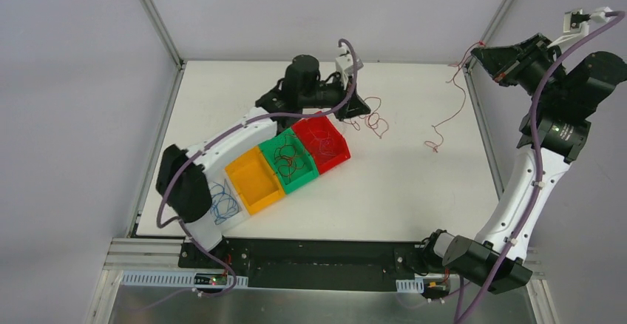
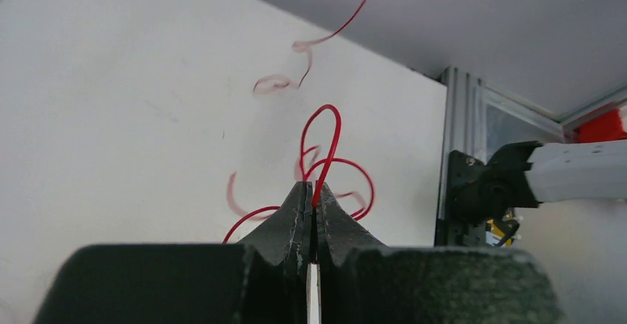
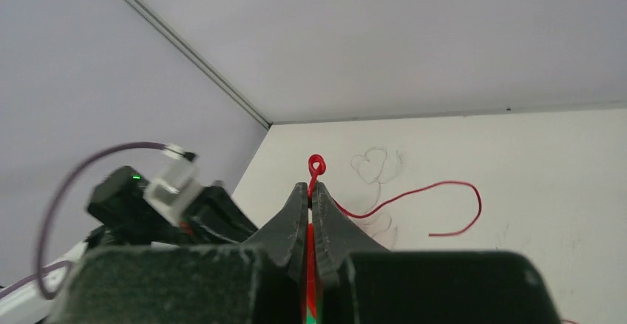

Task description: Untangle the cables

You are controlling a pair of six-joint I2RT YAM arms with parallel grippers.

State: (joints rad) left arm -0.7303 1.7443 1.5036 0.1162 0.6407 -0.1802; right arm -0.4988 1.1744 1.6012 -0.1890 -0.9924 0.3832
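My left gripper is high over the table behind the bins, shut on a bright red cable. In the left wrist view that cable rises from between the tips and curls in loops on the white table. My right gripper is raised at the back right, shut on another thin red cable that hangs down in a wavy line to the table. In the right wrist view a small red loop sticks out above the closed tips, and the strand trails right.
Coloured bins stand in a row beside the left arm: a red bin with red wire, a green bin with dark wire, and an orange bin. A blue cable lies coiled at the row's near end. Metal frame posts edge the table.
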